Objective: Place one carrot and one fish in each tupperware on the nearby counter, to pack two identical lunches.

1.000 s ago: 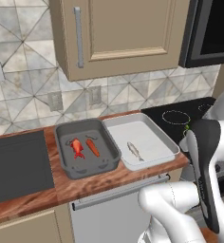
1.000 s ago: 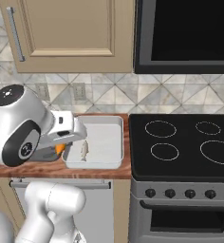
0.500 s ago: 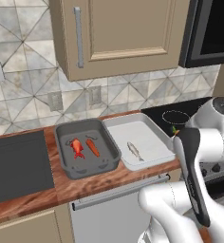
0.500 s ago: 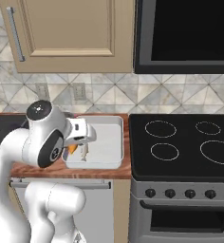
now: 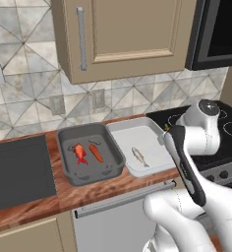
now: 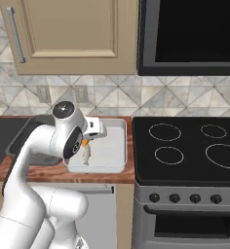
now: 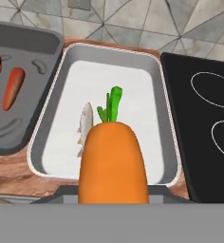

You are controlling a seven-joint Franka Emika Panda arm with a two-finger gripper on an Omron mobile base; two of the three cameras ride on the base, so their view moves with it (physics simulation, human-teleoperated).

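Note:
My gripper [image 6: 87, 139] is shut on the carrot [image 7: 112, 159], a bright orange one with a green top. It hangs over the near part of the light grey-white tupperware [image 7: 166, 118]. In that tray lies the slim silver fish [image 7: 85, 121], just left of the held carrot. The dark grey tupperware [image 5: 69, 142] stands beside it on the left, on the wooden counter [image 5: 39, 206]. It holds the red fish [image 5: 79, 151] and a plainer red-orange carrot [image 5: 96, 152]. My own arm hides the hand in the left base view.
The black stovetop [image 6: 185, 146] adjoins the white tray on its right. A black sink basin [image 5: 19, 172] lies left of the dark tray. Wall cabinets [image 5: 123, 34] and a dark oven unit [image 6: 190, 34] hang above the tiled backsplash.
The arm has swung its elbow inward and the hand has carried the carrot further over the white tupperware. The grip is the same and the trays' contents have not moved.

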